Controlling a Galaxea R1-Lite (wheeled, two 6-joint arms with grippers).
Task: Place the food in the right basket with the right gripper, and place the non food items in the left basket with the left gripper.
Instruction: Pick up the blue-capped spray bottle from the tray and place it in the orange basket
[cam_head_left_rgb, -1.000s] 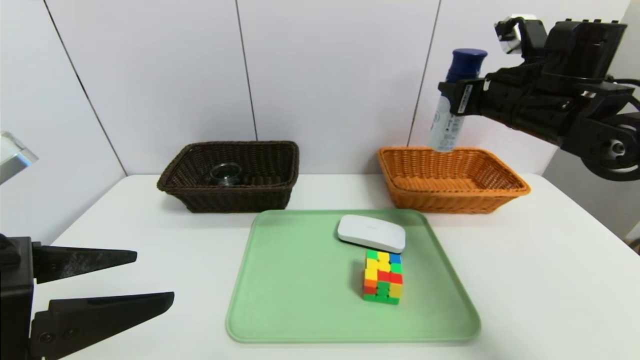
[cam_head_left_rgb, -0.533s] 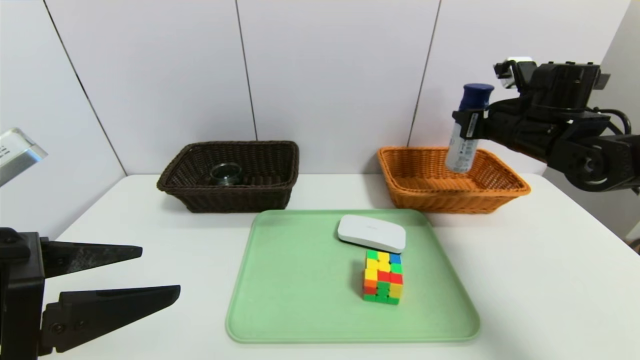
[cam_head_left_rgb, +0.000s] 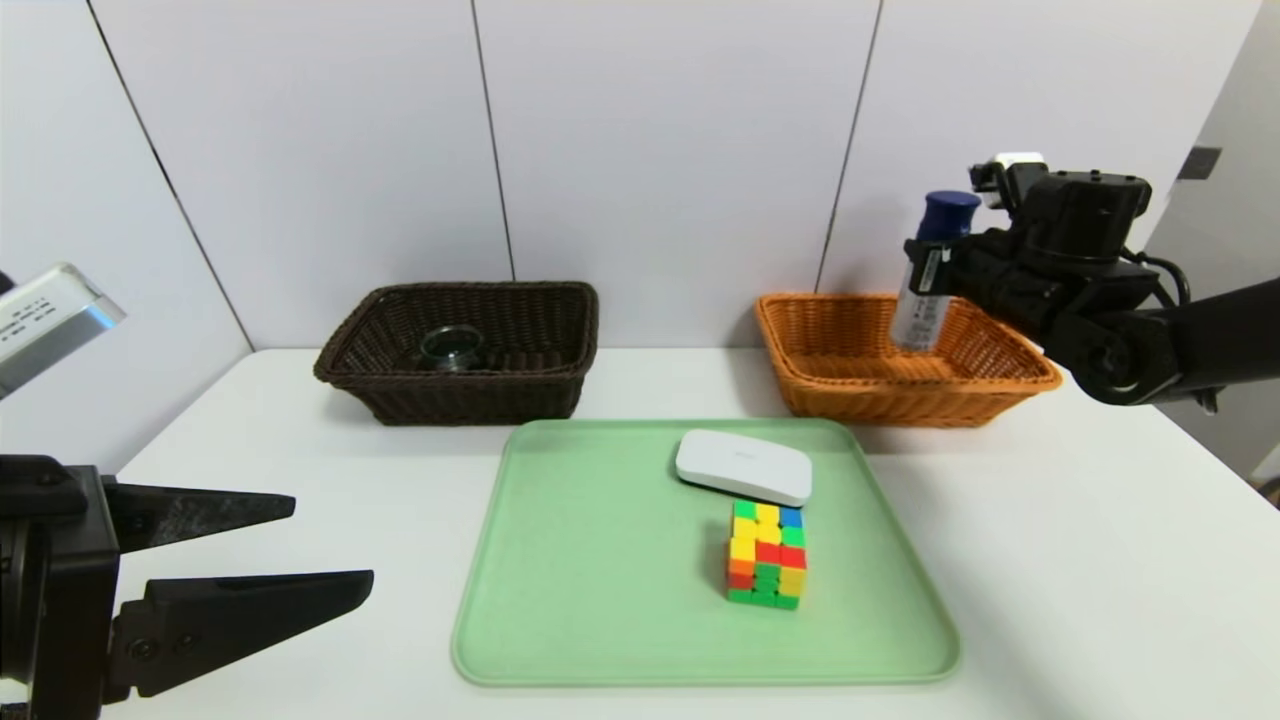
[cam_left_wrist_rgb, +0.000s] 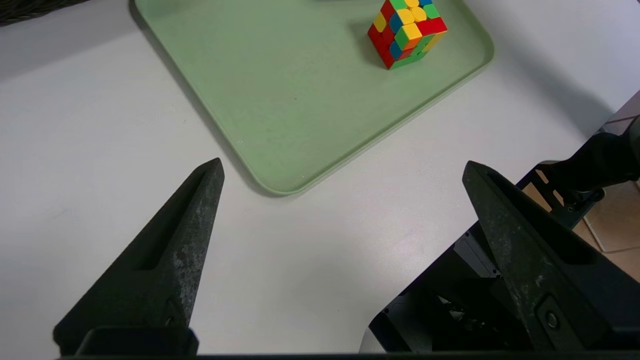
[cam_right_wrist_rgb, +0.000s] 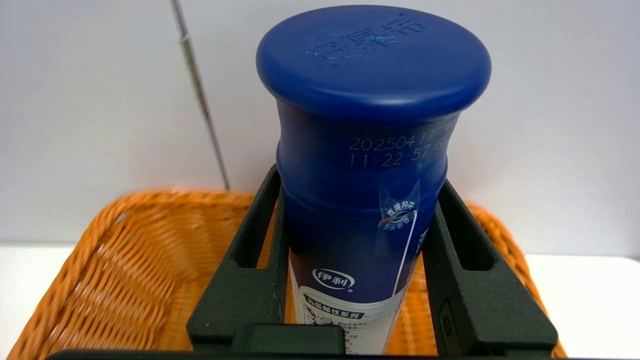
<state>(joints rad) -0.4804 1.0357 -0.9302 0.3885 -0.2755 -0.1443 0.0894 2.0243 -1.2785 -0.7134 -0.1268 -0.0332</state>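
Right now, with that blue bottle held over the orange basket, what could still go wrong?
1. The bottle is tall, slim and upright in the right tool. Let go like this, it may tip over inside the orange basket.
2. It hangs over the basket's middle, but it could knock the rim if it moved sideways.
3. The white case seems to touch the puzzle cube on the green tray; the open left tool might push one while taking the other.

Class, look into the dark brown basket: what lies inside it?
Inside the dark brown basket sits a glass cup, near its middle. The near wall hides the cup's base and part of the floor.
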